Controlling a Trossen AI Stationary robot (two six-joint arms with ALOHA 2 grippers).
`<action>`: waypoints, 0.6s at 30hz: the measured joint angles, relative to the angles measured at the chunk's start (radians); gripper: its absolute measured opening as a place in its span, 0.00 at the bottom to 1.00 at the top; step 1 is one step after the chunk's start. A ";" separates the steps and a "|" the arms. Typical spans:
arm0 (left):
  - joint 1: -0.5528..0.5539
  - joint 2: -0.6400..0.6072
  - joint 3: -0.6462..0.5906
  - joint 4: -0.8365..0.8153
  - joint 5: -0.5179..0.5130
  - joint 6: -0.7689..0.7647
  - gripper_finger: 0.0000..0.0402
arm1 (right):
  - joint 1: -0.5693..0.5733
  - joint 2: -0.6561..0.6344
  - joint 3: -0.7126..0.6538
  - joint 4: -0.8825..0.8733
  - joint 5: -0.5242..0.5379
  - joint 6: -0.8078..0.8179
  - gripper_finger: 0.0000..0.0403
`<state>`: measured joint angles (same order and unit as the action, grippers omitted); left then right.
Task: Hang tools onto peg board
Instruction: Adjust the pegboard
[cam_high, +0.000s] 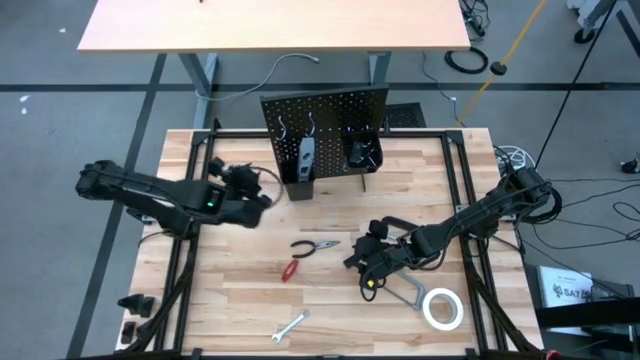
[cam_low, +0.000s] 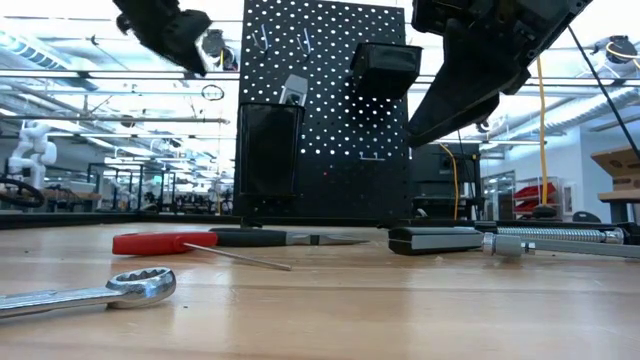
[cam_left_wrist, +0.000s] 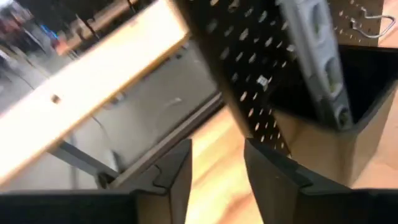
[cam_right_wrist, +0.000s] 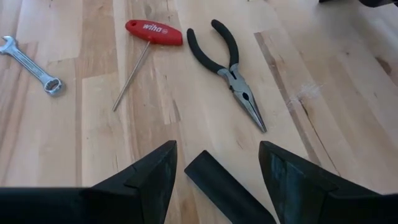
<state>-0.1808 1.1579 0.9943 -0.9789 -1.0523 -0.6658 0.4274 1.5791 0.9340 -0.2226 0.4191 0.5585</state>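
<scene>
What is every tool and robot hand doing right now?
level: standing in the left bin of the peg board.
C-clamp: in the right bin.
pliers: lying flat on the table.
screwdriver: lying flat.
wrench: lying flat.
tape roll: lying flat.
coping saw: lying flat.
left gripper: open, empty, near the left bin.
right gripper: open over the coping saw's handle.

The red T-shaped plastic screwdriver handle (cam_right_wrist: 154, 32), ahead of the right pincer (cam_right_wrist: 214, 171), carries white lettering reading "wiha".
</scene>
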 joint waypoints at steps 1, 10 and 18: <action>0.006 -0.038 -0.026 0.001 0.019 -0.020 0.35 | 0.000 0.000 0.000 -0.002 0.000 0.002 0.55; 0.105 -0.306 -0.274 0.670 0.605 0.308 0.20 | -0.020 0.004 0.000 0.036 0.002 -0.027 0.55; 0.373 -0.342 -0.358 0.791 0.780 0.382 0.11 | -0.055 0.004 0.000 0.058 0.000 -0.032 0.55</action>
<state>0.1922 0.8157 0.6363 -0.1877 -0.2724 -0.2840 0.3729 1.5829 0.9337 -0.1642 0.4189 0.5264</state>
